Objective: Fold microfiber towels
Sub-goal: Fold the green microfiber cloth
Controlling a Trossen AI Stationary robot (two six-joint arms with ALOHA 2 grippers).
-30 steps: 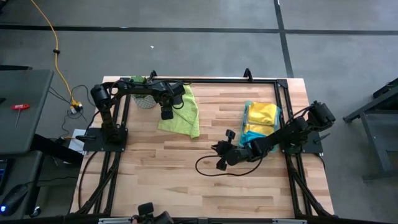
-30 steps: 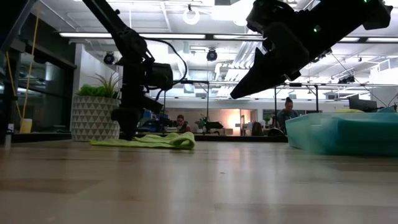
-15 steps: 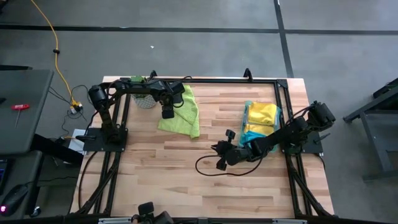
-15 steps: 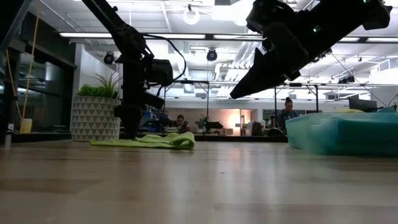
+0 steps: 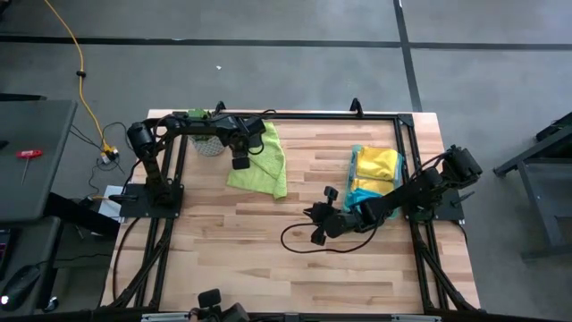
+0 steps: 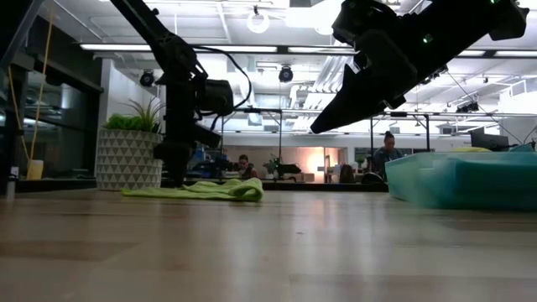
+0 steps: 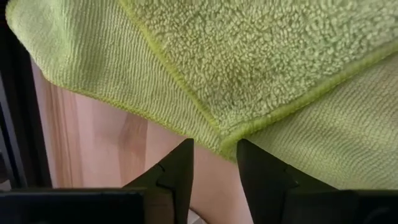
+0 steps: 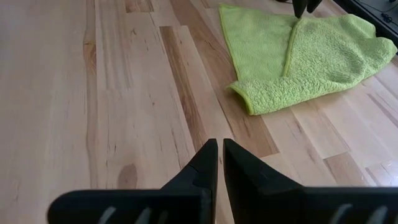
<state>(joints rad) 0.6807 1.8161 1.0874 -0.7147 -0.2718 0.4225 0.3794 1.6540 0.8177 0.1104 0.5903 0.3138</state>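
Here the left gripper [image 7: 213,163] stands at the lime towel's [image 5: 259,161] folded corner — jaws parted, nothing grasped. The right wrist view shows the right gripper [image 8: 220,155] clenched above bare counter [image 8: 124,112].

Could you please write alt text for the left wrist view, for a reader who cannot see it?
A lime green microfiber towel, one layer folded over another, fills most of the frame on a light wooden table. The left gripper hovers at the towel's edge, its two dark fingers parted with a towel corner just ahead of the gap.
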